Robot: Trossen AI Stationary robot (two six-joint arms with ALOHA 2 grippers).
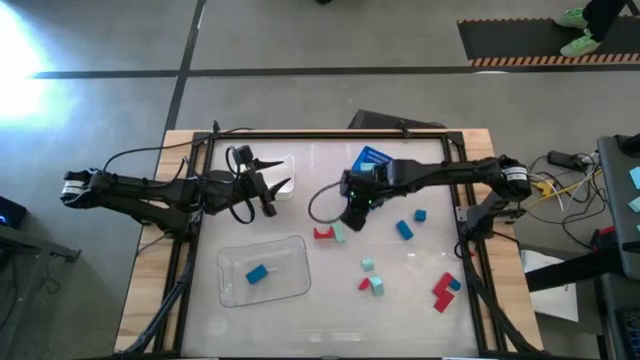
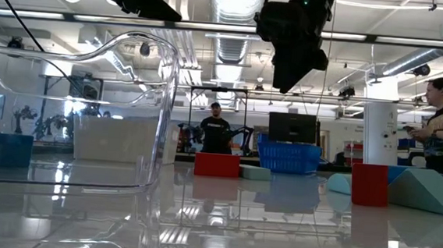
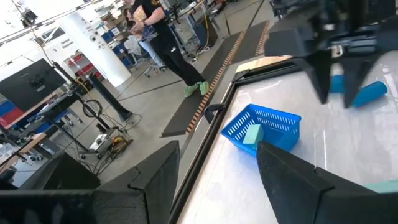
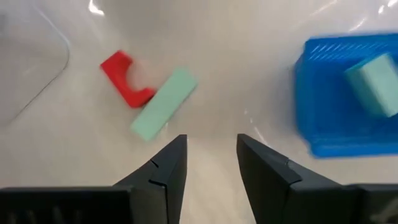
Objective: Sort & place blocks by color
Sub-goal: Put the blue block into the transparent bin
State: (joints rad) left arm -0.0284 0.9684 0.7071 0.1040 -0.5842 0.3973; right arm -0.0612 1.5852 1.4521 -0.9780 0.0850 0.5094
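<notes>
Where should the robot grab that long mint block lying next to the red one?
Probably from straight above, the jaws closing across the narrow width of the mint block near a free end. It lies flat, its long side against the red block. The right gripper hovers open nearby.

Your table (image 1: 330, 330): glossy white top, wood rim. On it: clear tray (image 1: 290, 285), white tray (image 1: 283, 175), blue bin (image 1: 368, 158), and scattered blocks (image 1: 403, 229) in red, blue, mint.

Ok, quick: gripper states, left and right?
Left gripper: open, empty, near the white tray.
Right gripper: open, empty, above the mint block.
</notes>
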